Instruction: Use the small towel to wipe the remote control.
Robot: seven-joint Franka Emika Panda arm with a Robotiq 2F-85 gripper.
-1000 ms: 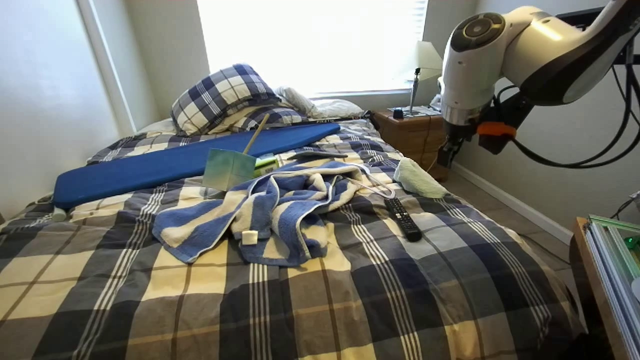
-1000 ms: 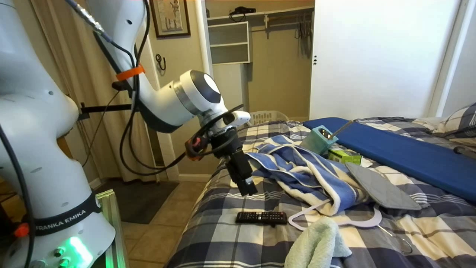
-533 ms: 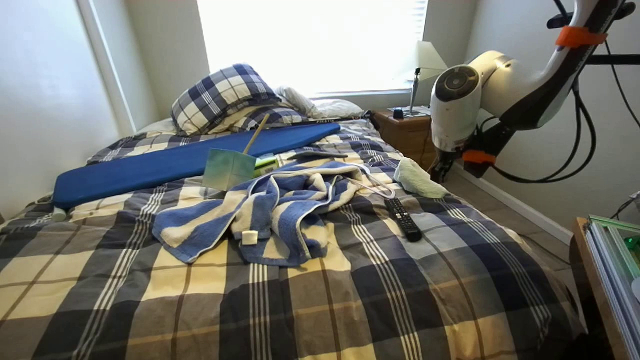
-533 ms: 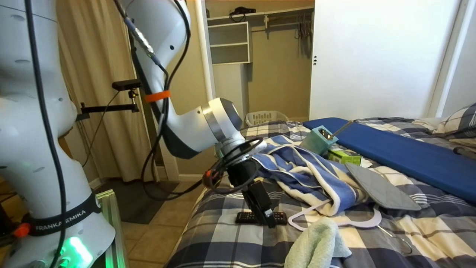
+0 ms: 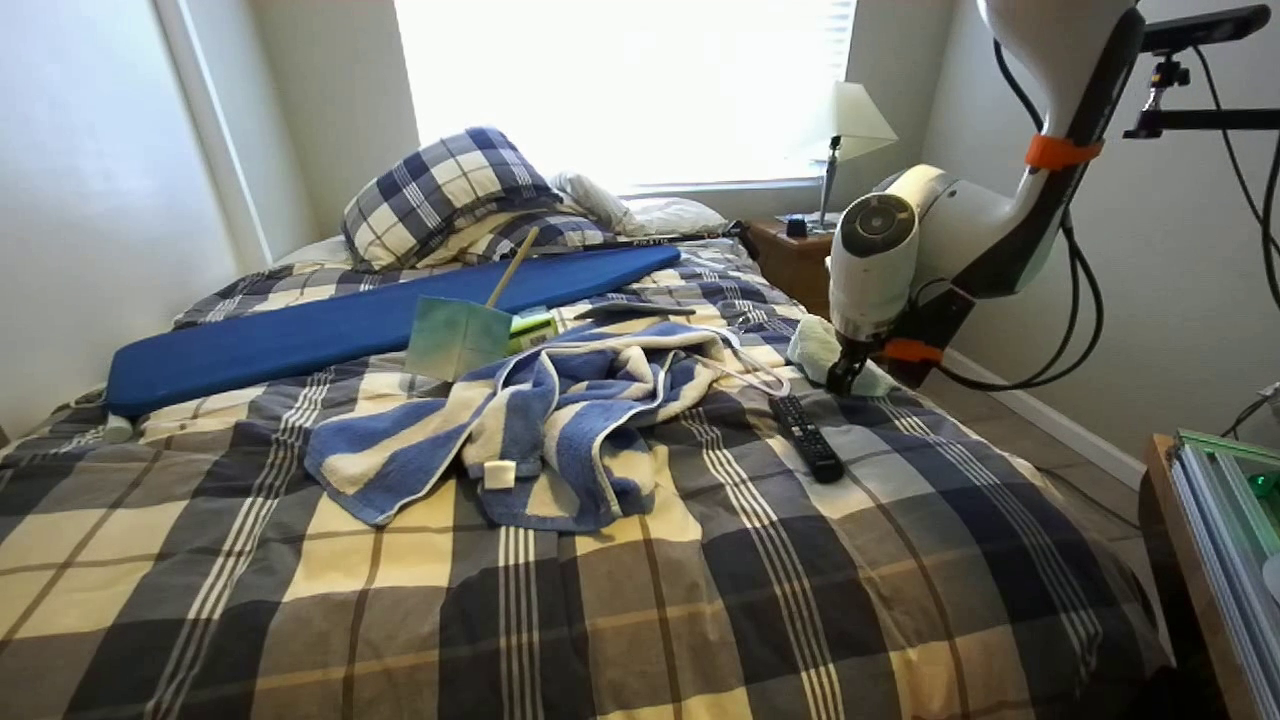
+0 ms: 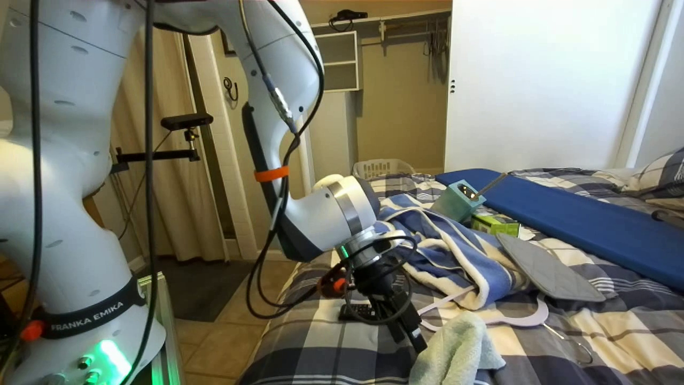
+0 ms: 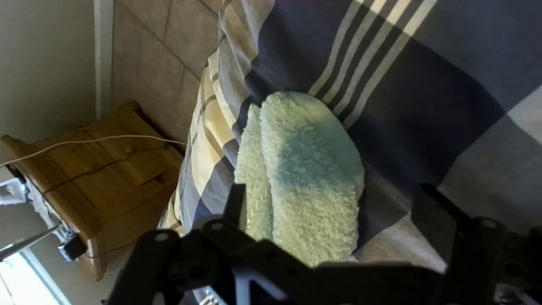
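The small pale green towel [image 5: 812, 345] lies crumpled on the bed. It also shows in an exterior view [image 6: 454, 355] and the wrist view [image 7: 313, 178]. The black remote control [image 5: 806, 438] lies on the bed near it; in an exterior view the remote [image 6: 351, 312] is partly hidden behind my gripper, and it is out of the wrist view. My gripper [image 7: 332, 203] is open and empty, its fingers wide apart with the towel between them in the picture, closer to the left finger. In both exterior views the gripper [image 5: 845, 380] [image 6: 411, 342] is right beside the towel; I cannot tell whether they touch.
A blue and white striped towel [image 5: 590, 430] lies mid-bed. A white hanger [image 6: 513, 320], a grey pad [image 6: 550, 270], a green box [image 6: 495, 225], a teal box [image 6: 458, 202] and a blue ironing board [image 5: 300, 325] are beyond. A wooden nightstand [image 7: 123, 169] stands past the bed's edge.
My arm has come down, carrying the gripper to the small towel. The towel and remote have not moved.
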